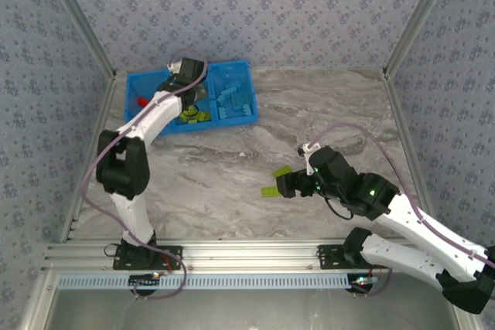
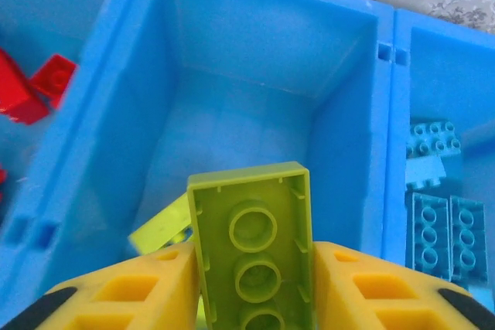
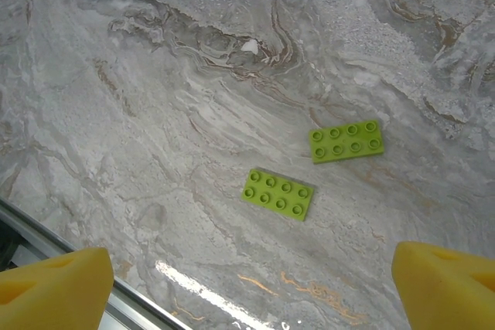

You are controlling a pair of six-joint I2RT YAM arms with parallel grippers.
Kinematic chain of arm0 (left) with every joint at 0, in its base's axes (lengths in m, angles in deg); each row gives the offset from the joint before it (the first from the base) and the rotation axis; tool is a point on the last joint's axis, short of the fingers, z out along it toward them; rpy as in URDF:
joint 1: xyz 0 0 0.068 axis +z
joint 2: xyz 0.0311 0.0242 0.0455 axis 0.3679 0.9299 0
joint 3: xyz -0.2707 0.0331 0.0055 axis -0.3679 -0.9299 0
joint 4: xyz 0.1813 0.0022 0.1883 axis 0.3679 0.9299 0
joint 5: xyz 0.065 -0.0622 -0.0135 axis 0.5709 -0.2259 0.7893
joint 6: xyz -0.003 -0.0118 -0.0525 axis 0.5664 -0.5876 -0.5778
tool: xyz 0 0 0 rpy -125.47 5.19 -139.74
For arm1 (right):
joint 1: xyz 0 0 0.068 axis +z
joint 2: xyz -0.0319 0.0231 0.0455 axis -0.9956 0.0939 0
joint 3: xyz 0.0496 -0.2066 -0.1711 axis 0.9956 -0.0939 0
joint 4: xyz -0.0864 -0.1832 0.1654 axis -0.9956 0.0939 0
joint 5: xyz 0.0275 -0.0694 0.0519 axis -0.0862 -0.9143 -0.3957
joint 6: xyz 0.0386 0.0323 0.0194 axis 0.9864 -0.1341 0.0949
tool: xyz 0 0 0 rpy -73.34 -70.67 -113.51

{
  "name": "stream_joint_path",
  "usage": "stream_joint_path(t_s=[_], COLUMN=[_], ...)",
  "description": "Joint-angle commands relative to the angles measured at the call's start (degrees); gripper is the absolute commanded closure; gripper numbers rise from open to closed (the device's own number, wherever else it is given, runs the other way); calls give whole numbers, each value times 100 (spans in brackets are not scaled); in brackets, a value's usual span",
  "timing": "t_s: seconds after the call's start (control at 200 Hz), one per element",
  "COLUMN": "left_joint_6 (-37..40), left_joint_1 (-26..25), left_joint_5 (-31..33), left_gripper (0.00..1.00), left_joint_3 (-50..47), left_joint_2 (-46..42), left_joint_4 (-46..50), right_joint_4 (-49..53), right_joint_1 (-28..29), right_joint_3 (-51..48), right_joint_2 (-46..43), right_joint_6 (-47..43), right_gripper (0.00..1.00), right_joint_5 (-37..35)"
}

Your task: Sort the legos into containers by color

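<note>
Gripping lime brick over middle compartment

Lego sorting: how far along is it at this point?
Done: red bricks lie in the left compartment, light blue ones in the right, and lime bricks in the middle compartment. In hand: the left gripper holds another lime brick over that middle compartment. Left: two lime bricks on the table, in front of the open right gripper.
</note>
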Motion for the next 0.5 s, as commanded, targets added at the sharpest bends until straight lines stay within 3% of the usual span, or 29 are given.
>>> stream_joint_path(t_s=[0.0,0.16,0.365,0.495], left_joint_6=[7,17,-10,715], left_joint_1=[190,219,88,-516], left_joint_5=[-259,-535,-1075,-1227], left_gripper=[53,33,33,35], left_joint_3=[682,643,-742,-2234], left_joint_2=[358,143,-1506,-3176], left_joint_4=[370,480,85,-509], right_joint_4=[276,475,565,308], right_joint_1=[114,184,32,-327], right_joint_3=[93,16,-163,-308], right_joint_2=[-133,-297,-174,216], right_joint_6=[194,438,1364,1794], right_gripper=[5,4,2,0], right_joint_5=[-267,-628,-1446,-1328])
